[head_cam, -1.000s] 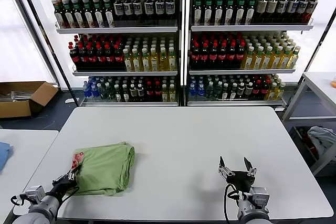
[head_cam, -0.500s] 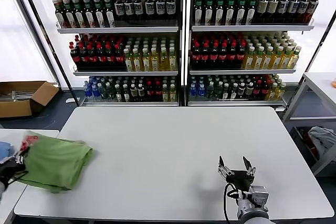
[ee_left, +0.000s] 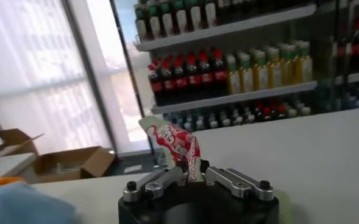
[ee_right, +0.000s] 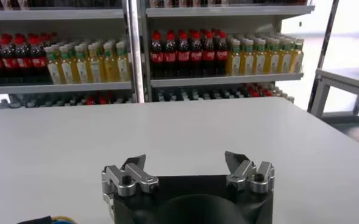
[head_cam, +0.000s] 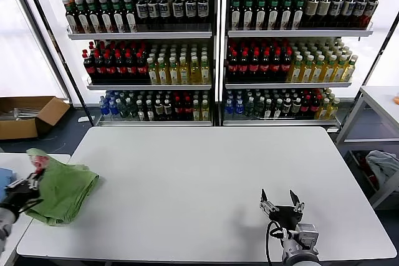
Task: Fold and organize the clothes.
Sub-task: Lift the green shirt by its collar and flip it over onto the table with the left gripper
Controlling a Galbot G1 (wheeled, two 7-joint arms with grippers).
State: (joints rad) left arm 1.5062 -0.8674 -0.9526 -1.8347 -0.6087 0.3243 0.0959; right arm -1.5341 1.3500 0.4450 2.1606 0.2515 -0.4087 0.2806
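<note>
- Head view: one green shirt (head_cam: 62,192) hangs bunched from the left gripper (head_cam: 30,185), at the counter's (head_cam: 206,191) left edge, draping away from the gripper toward the counter's middle.
- It looks soft, light and limp; it will sag and unfold wherever it is not supported, so I judge a hem or collar edge the best place to pinch, with two holds if it must stay flat.
- The right gripper (head_cam: 282,206) rests near the counter's front edge, well apart from the shirt, its jaws spread and holding nothing.
- Something blue (head_cam: 5,175) lies just beyond the left gripper on a side counter; whether it is another garment I cannot tell.
- Left wrist view: the left gripper (ee_left: 195,176) is clamped on a fold of the shirt (ee_left: 178,141), the red-and-white logo sticking up between the closed jaws.
- Right wrist view: the right gripper (ee_right: 190,167) stands wide over bare counter (ee_right: 179,131); no shirt shows ahead of it.
- Count: one shirt, two grippers, one main counter.
</note>
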